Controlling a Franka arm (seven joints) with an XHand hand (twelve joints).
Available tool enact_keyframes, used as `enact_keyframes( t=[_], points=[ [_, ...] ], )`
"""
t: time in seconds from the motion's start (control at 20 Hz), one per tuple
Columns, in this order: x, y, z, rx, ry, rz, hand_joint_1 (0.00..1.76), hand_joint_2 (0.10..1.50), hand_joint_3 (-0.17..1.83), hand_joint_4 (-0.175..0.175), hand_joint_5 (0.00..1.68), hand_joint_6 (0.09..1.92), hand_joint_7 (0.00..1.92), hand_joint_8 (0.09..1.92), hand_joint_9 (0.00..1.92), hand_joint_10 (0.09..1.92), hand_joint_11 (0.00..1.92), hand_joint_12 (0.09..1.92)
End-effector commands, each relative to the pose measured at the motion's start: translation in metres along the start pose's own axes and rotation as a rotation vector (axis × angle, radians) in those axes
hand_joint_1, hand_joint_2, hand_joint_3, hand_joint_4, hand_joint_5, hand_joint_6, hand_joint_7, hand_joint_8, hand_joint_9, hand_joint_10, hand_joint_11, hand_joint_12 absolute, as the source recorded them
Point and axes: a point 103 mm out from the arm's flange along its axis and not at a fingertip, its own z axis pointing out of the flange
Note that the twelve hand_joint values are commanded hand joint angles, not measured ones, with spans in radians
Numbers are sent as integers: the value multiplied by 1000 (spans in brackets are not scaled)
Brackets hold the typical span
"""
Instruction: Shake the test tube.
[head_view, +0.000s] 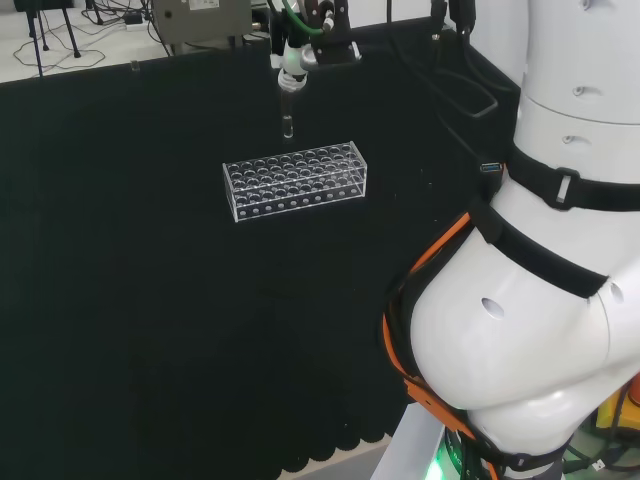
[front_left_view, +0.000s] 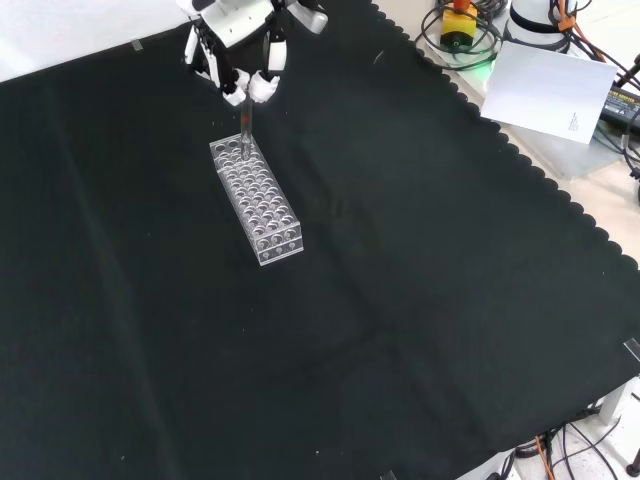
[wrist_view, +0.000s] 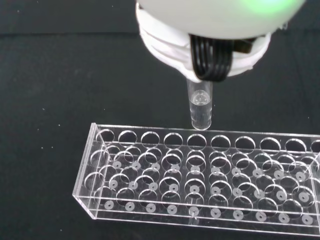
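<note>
In the upper middle of the head view, the hand pinches the top of the tube with curled fingers. The tube hangs upright, its bottom just above the far edge of the clear rack and free of the holes. I judge the tube is lifted out. Next it needs lowering into a hole in the rack.
</note>
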Motion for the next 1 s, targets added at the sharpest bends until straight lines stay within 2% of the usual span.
enact_keyframes(
  t=[0.05, 0.45, 0.85, 1.0],
  points=[
    [-2, -7, -7, -7, 6, -3, 1436, 580, 680, -175, 1378, 442, 1471, 582, 1497, 87, 742, 1198],
    [10, -10, -11, -17, 25, -17, 1436, 577, 683, -175, 1379, 441, 1472, 580, 1499, 87, 742, 1198],
    [51, -5, -14, -27, 48, -93, 1436, 576, 686, -175, 1380, 440, 1473, 580, 1501, 87, 743, 1199],
    [59, -3, -17, -32, 48, -109, 1436, 575, 687, -175, 1381, 440, 1473, 580, 1501, 87, 743, 1199]
  ],
)
